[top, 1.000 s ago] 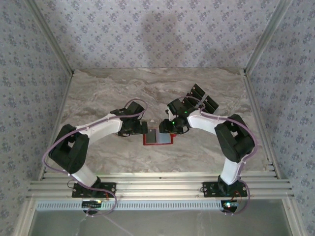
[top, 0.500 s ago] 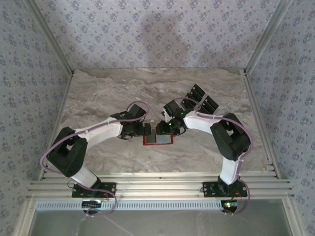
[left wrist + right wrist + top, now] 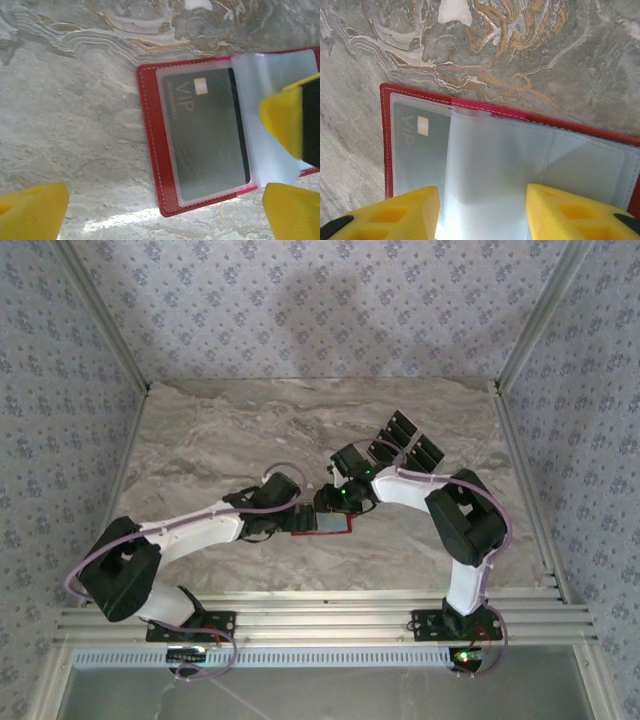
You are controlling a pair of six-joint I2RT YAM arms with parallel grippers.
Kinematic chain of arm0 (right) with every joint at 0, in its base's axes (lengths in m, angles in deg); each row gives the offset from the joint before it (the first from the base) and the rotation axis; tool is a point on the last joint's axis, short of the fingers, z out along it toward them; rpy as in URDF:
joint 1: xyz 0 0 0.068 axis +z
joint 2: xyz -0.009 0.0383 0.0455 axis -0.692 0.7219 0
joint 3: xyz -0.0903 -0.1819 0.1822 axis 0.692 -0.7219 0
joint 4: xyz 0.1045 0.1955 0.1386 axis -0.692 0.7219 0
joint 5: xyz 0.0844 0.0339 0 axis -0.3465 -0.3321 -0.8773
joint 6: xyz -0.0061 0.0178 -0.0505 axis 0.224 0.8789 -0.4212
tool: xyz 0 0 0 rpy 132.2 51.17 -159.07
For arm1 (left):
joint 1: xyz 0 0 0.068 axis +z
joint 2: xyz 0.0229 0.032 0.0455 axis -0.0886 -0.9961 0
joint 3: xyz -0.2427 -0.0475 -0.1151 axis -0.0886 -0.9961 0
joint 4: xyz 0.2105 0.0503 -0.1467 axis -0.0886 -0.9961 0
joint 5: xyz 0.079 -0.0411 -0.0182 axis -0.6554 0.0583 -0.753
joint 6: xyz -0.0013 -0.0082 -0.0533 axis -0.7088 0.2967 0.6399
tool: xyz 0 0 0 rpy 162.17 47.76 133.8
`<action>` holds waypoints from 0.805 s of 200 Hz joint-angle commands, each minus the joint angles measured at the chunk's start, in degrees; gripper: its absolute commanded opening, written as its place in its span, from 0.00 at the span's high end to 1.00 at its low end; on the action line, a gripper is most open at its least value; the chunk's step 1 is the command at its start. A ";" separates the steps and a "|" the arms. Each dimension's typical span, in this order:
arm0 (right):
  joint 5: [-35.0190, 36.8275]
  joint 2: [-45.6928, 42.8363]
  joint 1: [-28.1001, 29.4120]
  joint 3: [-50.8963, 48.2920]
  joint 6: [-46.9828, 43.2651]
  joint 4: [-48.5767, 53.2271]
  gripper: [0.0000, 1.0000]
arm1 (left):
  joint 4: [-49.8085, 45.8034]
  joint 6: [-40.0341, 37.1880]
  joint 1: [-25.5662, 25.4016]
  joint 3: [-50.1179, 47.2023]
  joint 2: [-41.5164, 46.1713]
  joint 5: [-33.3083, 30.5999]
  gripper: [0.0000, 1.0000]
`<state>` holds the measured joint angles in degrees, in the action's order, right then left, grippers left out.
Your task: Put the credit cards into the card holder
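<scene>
The marble desk (image 3: 200, 430) carries everything, and both arms reach in to its middle: the left arm (image 3: 200, 525) from the near left, the right arm (image 3: 420, 488) bent round from the right. Between their tips lies the card holder (image 3: 330, 527), opened flat with its red cover down.

Well apart from it, towards the far right of the desk, the loose credit cards (image 3: 405, 440) lie fanned together (several, though I cannot count them surely).

One card (image 3: 205, 140), marked VIP, already sits in the holder's left clear pocket. A translucent inner leaf (image 3: 490, 175) stands raised over the spine.

The left hand (image 3: 162, 207) is fully released, fingers spread wide just above the holder's near edge, holding nothing. The right hand (image 3: 482, 210) has its fingers half apart with the raised leaf between them; whether they pinch it or merely straddle it, I cannot tell.

By my reckoning the task is early: one card stowed, the fanned cards yet to be fetched and slotted.
</scene>
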<state>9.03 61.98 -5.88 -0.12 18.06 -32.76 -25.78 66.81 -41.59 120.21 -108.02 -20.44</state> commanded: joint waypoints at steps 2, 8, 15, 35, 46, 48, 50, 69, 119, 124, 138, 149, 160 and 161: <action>-0.80 1.60 0.32 -0.36 1.42 0.66 0.47 | 4.40 0.39 -2.37 -0.45 0.46 -2.19 0.00; -0.88 1.68 0.32 -0.42 1.42 0.62 0.47 | 5.10 0.32 -2.89 -0.57 0.27 -2.24 0.00; -0.95 1.70 0.34 -0.42 1.43 0.52 0.47 | 5.82 0.40 -3.34 -0.54 -0.10 -2.29 0.00; -1.08 1.69 0.33 -0.56 2.76 0.54 0.47 | 7.56 0.46 -4.27 -0.41 -1.38 -2.59 0.00; -1.13 1.62 0.34 -0.68 2.84 0.53 0.47 | 8.28 0.29 -4.60 0.08 -2.14 -2.75 0.00; -1.17 1.61 0.33 -0.68 2.90 0.56 0.47 | 8.29 0.37 -4.64 0.23 -2.36 -2.77 0.00; -1.14 1.60 0.32 -0.69 2.91 0.57 0.47 | 8.35 0.39 -4.65 0.32 -2.51 -2.88 0.00; -1.07 1.64 0.32 -0.69 2.92 0.52 0.47 | 8.65 0.06 -4.91 1.29 -4.03 -2.91 0.00; -1.21 1.49 0.37 -0.73 3.13 0.65 0.46 | 8.64 -0.04 -5.44 2.69 -6.97 -5.08 0.01; -1.27 1.42 0.33 -0.77 3.13 0.68 0.46 | 8.62 0.00 -5.44 2.69 -7.18 -5.29 0.01; -1.27 1.30 0.32 -0.78 3.14 0.61 0.46 | 8.49 0.14 -5.44 2.74 -7.73 -5.96 0.01; -1.30 1.18 0.32 -0.78 3.18 0.62 0.46 | 8.04 0.31 -5.44 2.85 -8.32 -6.61 0.01; -1.35 1.08 0.37 -0.78 3.10 0.71 0.46 | 7.81 0.35 -5.44 2.82 -8.85 -6.69 0.01; -1.35 1.08 0.37 -0.78 3.10 0.71 0.46 | 7.78 0.33 -5.44 2.80 -8.91 -6.75 0.01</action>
<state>8.27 62.17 -5.88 -0.12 20.53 -33.61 -17.94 66.78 -46.68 121.32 -115.63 -25.08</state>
